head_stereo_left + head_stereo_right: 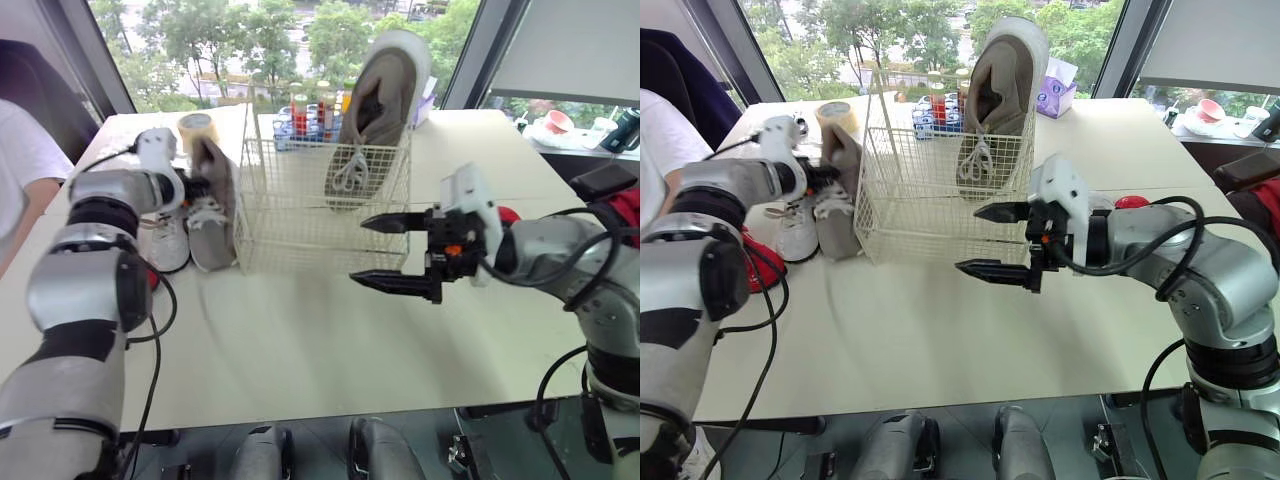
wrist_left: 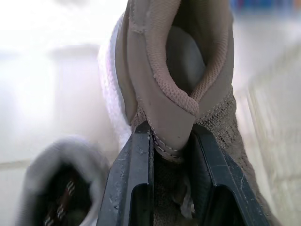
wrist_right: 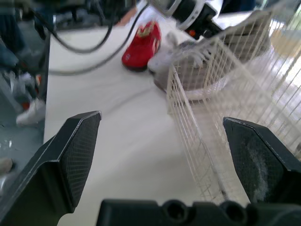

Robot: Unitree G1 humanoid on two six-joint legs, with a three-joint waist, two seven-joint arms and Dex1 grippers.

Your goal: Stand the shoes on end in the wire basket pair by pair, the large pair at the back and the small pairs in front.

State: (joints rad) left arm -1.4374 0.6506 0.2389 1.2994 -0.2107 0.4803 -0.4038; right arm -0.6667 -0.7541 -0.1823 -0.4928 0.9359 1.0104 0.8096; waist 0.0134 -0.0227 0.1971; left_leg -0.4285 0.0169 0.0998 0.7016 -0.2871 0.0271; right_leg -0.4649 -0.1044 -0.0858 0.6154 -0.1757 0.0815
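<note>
Left wrist view: the front rim of a tan shoe's opening is pinched tight between the fingers point(image 2: 136, 162) of the left gripper point(image 2: 170, 137). The shoe is held just left of the wire basket point(image 1: 300, 232), heel up, toe toward the counter point(image 1: 300, 345). What looks like its twin point(image 1: 378, 105) is stood on end at the basket's far right, so the held shoe likely must be carried right and far. The right gripper point(image 1: 358, 250) is spread wide by the basket's near right side, and nothing is held in it.
</note>
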